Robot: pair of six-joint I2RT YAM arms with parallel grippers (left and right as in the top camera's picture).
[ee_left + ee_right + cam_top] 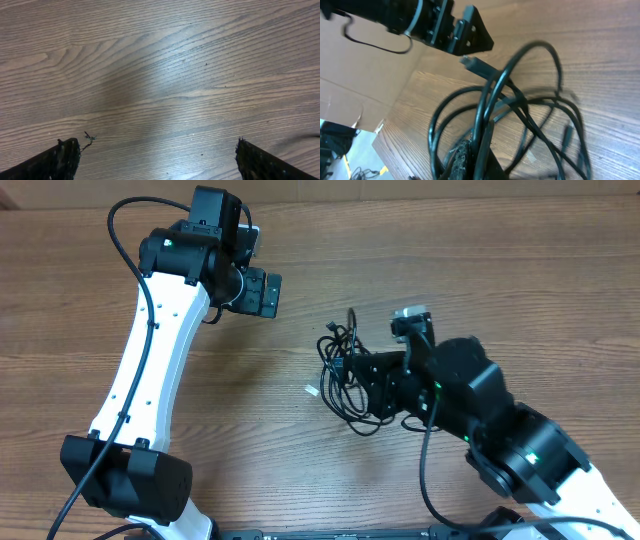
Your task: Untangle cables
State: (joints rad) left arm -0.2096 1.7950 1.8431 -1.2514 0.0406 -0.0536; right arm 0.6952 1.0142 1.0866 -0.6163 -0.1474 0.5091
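Count: one tangle of cables (343,372), held up over mid-table by the right claw, a bit toward the right arm's side. You can't split it into separate cords, because the loops overlap too much in every view. Two plug ends show in the right wrist view. The upper plug (470,63) pokes out at the top of the loops. The small plug (566,133) sits on the right side and is blurred.

You have two claws:
- The right claw (470,161) is clenched on the cables, with strands running down into its fingers (460,156) at the bottom of its own view.
- The left claw (157,161) is released with its jaws spread wide, over bare table (160,75). It is well apart from the tangle, toward the far left.

Other things:
- One small white scrap (310,390) lies on the wood just beside the tangle's left edge.
- Cardboard (355,85) runs along the table's far edge.

Obstruction: from overhead, the right arm's black wrist (440,385) covers the tangle's right side, so you can't see the grip point there. Only the right wrist view shows it.
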